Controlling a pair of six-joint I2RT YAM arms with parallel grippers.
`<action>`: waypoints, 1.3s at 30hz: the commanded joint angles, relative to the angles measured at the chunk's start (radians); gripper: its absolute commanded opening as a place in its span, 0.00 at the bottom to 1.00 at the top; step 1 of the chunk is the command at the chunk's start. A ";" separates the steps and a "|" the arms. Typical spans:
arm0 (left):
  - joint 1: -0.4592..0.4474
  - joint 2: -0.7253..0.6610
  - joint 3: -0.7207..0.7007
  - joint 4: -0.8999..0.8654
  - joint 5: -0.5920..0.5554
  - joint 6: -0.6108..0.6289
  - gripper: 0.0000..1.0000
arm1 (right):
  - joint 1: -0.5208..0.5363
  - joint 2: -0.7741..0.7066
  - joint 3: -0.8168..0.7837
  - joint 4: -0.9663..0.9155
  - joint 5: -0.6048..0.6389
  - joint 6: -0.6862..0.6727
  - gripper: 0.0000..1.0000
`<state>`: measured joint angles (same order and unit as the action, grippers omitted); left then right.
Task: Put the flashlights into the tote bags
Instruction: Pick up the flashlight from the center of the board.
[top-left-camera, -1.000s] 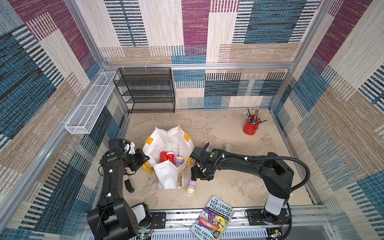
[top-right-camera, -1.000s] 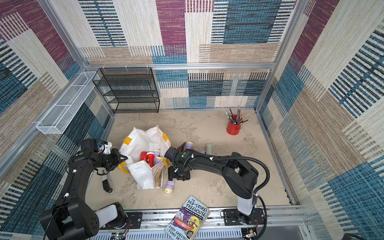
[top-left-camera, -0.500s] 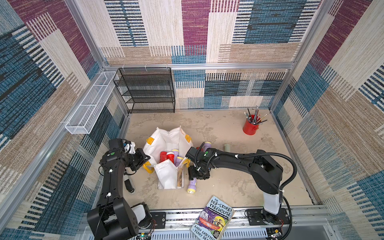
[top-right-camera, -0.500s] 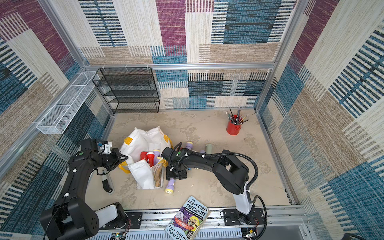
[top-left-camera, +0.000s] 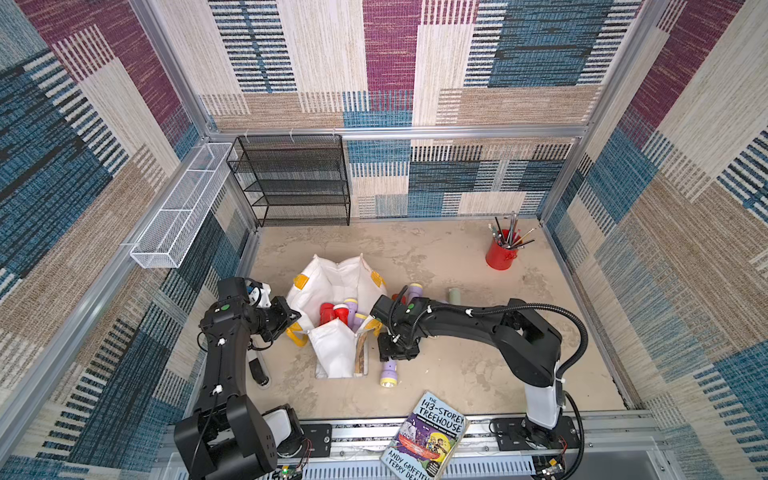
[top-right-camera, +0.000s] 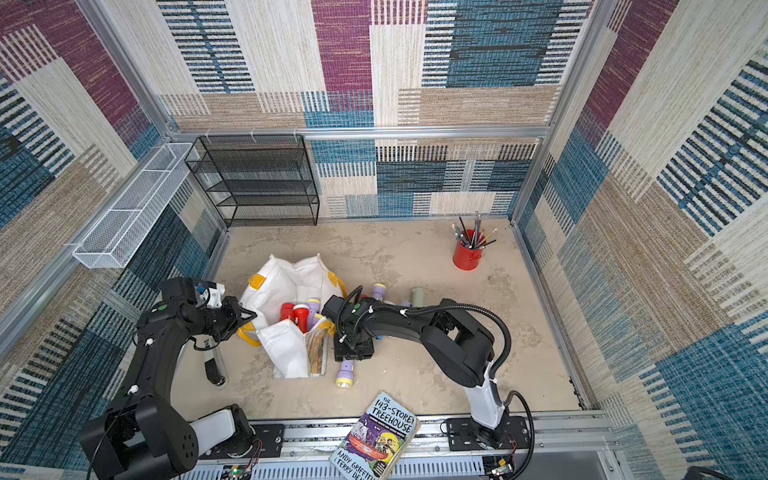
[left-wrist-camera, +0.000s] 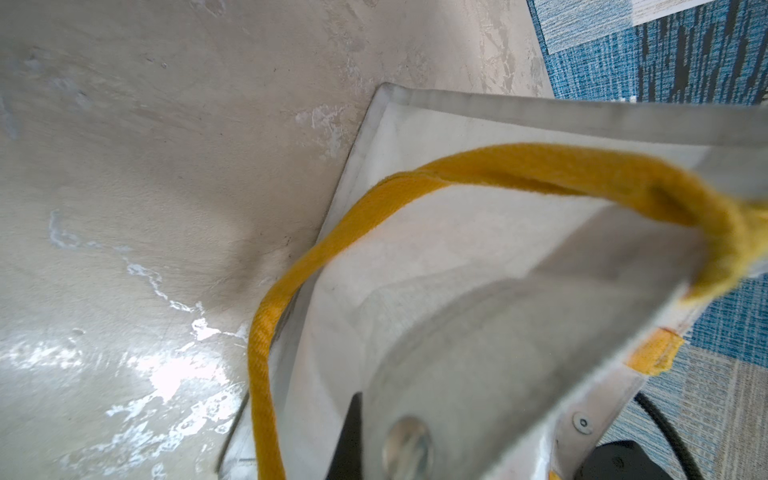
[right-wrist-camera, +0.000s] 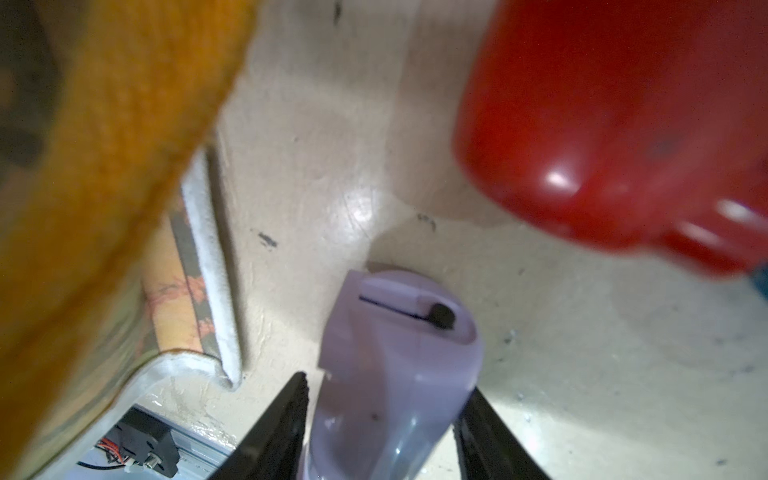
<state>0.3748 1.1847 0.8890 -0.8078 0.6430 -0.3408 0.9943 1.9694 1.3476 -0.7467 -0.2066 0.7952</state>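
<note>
The white tote bag (top-left-camera: 332, 282) (top-right-camera: 282, 282) with yellow handles (left-wrist-camera: 540, 166) lies open on the floor, holding red (top-left-camera: 332, 311) and lilac (top-left-camera: 351, 307) flashlights. My left gripper (top-left-camera: 293, 322) (top-right-camera: 249, 318) (left-wrist-camera: 374, 453) is shut on the bag's fabric edge. Beside the bag's printed side, a lilac flashlight (top-left-camera: 390, 372) (top-right-camera: 345, 374) (right-wrist-camera: 399, 345) lies on the floor. My right gripper (top-left-camera: 395, 353) (top-right-camera: 353, 353) (right-wrist-camera: 388, 384) is down over its tail, with both fingers against its sides. A red flashlight (right-wrist-camera: 602, 124) lies close behind. A lilac flashlight (top-left-camera: 411, 291) and a pale green one (top-left-camera: 455, 296) lie past the right arm.
A black mesh rack (top-left-camera: 297, 183) stands at the back left, with a white wire basket (top-left-camera: 178, 212) on the left wall. A red cup of pencils (top-left-camera: 500, 253) stands at the back right. A book (top-left-camera: 432, 436) rests on the front rail. A clear tube (top-left-camera: 258, 370) lies by the left arm.
My right gripper's jaws have narrowed onto the lilac flashlight, and that arm's elbow has swung a little to the left. The left arm and the bag have stayed put.
</note>
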 joint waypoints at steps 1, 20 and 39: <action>0.000 -0.002 -0.004 0.000 0.025 -0.003 0.01 | 0.001 0.015 -0.017 -0.020 0.038 -0.014 0.55; 0.000 -0.005 -0.004 -0.001 0.020 -0.003 0.01 | 0.000 0.007 -0.025 -0.047 0.086 -0.056 0.40; 0.000 -0.007 -0.001 -0.002 0.009 -0.001 0.01 | 0.000 -0.172 0.075 -0.214 0.237 -0.044 0.37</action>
<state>0.3748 1.1824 0.8867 -0.8074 0.6418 -0.3412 0.9955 1.8236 1.4033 -0.9100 -0.0433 0.7425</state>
